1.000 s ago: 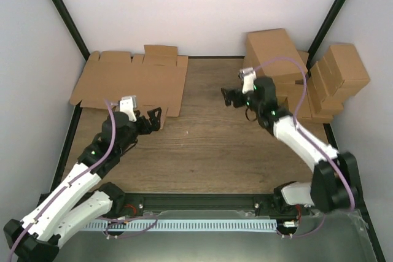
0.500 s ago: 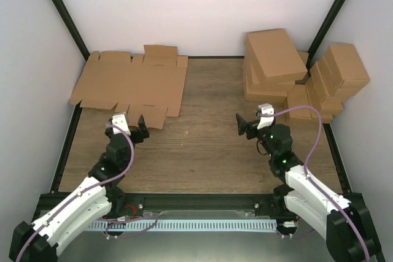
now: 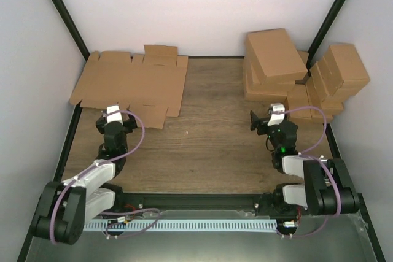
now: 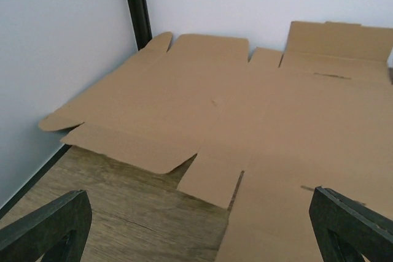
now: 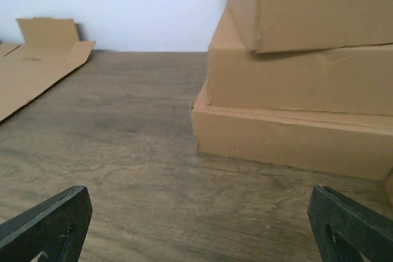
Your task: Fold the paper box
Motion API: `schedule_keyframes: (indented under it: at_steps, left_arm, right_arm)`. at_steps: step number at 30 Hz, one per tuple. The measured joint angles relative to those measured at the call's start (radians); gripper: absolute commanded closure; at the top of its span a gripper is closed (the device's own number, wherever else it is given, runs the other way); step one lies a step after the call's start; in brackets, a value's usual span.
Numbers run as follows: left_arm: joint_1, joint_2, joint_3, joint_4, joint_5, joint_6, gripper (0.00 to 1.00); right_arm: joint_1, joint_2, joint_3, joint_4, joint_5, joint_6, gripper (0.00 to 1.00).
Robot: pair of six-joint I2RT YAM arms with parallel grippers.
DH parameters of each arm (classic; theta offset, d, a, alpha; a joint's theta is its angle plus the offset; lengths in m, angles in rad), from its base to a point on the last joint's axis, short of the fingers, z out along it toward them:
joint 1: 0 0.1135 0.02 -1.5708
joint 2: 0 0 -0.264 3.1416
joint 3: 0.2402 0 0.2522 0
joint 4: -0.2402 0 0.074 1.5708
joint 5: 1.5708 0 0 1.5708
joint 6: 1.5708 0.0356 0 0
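Left gripper has jaws spread wide with nothing in them, held above the table. The near edge of the paper box is just ahead of it. The box is a flat brown blank in the far-left corner of the table, with its back flaps against the wall. Right gripper is also wide open and empty, facing the stack of closed boxes at far right, well apart from the blank. Both arms are drawing back. Best bet is to come in low at a near flap, get one finger under the edge, and drag it to mid-table where both arms can reach. Can't tell if more than one sheet lies there, so pinch only the top layer. No print, labels or brand readable anywhere; all plain cardboard.
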Motion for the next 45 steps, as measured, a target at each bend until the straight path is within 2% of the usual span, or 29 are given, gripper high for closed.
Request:
schedule_keyframes:
  at_steps: [5,12,18,23,29,45]
  left_arm:
    - [0.085,0.161,-0.017,0.161,0.099,0.025,0.0]
    - [0.111,0.257,-0.016,0.309,0.203,0.067,0.0]
    - [0.114,0.356,0.022,0.386,0.248,0.106,0.0]
    - [0.154,0.481,0.026,0.513,0.291,0.121,0.0]
    - [0.219,0.531,0.062,0.507,0.358,0.101,0.0]
    - [0.222,0.531,0.07,0.507,0.394,0.093,0.0]
  right_arm:
    - [-0.005,0.124,0.026,0.074,-0.076,-0.044,0.0]
    - [-0.049,0.289,0.048,0.244,-0.107,-0.065,0.0]
    - [-0.063,0.304,0.048,0.288,-0.106,-0.051,0.0]
    - [-0.063,0.304,0.053,0.292,-0.086,-0.038,0.0]
    - [-0.063,0.304,0.062,0.293,-0.071,-0.03,0.0]
    - [-0.063,0.304,0.062,0.293,-0.064,-0.028,0.0]
